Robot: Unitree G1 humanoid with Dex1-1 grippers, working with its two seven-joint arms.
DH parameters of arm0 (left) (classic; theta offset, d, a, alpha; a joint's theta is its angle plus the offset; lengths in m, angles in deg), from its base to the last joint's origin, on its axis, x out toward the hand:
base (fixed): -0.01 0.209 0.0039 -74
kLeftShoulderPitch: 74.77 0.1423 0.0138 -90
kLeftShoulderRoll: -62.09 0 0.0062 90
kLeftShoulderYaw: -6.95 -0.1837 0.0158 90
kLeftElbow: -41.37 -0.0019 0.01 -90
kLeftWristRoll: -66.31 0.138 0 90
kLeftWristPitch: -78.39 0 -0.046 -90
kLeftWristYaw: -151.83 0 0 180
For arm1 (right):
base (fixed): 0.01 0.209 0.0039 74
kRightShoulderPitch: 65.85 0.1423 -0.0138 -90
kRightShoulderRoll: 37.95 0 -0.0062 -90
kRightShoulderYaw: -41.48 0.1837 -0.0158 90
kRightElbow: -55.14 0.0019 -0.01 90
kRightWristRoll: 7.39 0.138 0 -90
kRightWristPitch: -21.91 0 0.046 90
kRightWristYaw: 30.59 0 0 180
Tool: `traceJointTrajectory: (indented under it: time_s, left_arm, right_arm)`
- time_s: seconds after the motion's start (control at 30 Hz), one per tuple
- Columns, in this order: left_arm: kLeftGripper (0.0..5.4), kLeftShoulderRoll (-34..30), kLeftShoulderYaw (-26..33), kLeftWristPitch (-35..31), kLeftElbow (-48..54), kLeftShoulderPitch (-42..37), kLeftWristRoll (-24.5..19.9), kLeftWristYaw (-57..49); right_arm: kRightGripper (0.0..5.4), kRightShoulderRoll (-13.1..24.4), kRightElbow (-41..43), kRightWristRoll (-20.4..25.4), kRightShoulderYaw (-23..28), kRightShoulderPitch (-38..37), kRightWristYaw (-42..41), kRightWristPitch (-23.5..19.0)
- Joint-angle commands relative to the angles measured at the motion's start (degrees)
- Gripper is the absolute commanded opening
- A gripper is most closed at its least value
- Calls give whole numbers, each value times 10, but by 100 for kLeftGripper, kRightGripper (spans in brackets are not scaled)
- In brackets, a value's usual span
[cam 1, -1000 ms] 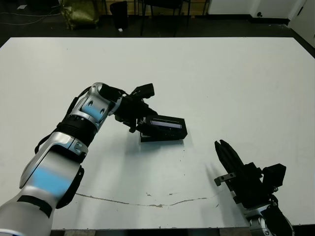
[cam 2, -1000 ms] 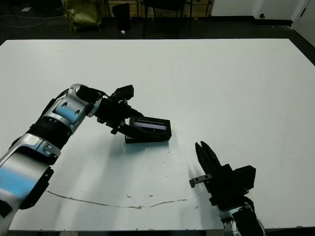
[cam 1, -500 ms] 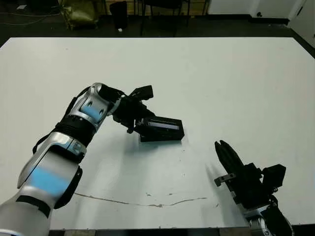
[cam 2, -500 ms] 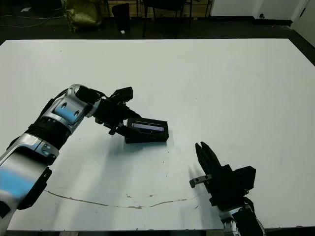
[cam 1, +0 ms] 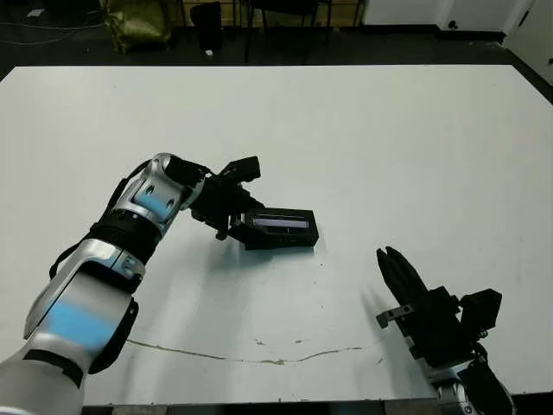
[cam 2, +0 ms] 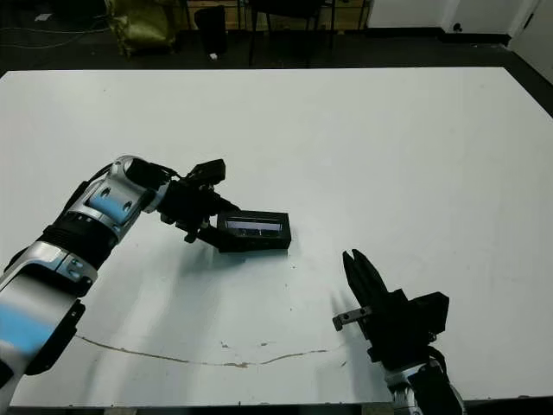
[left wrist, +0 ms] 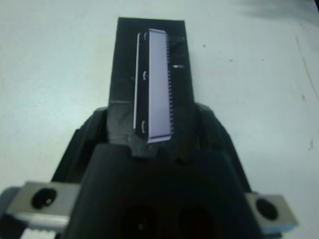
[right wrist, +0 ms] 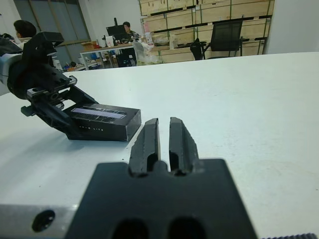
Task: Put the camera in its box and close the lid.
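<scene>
Here, left tool (cam 1: 238,223) (fingers clamped) on lidded box (cam 1: 281,230).

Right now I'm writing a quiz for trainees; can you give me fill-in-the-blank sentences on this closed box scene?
1. The flat black rectangular lid with the glossy strip sits ____ the box.
2. The ____ gripper grips the closed box at one end.
3. The right gripper has its two black fingers ____ and holds nothing.
4. The closed box rests on the ____ table.

Missing words: on; left; shut; white
</scene>
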Motion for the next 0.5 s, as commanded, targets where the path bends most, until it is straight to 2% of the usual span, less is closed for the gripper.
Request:
traceJointTrajectory:
  time_s: [0.03, 0.13, 0.27, 0.4, 0.5]
  left_arm:
    - [255, -31, -4, -1, -5, 22, 16, 2]
    - [255, -34, -3, 4, -4, 27, 16, 0]
    - [255, -31, 2, -9, -9, 38, 9, -2]
    - [255, -26, 0, -28, -13, 46, 8, -4]
    - [255, -22, -2, -22, -20, 54, 7, -4]
  right_arm:
    - [0, 2, -11, 4, 3, -7, -5, 2]
    - [0, 1, -15, 3, 3, -6, -7, 9]
    - [0, 4, 15, -4, 0, -17, 13, -23]
    - [0, 7, 4, -3, 4, -13, 1, -6]
    - [0, 7, 13, 4, 6, -16, 6, -24]
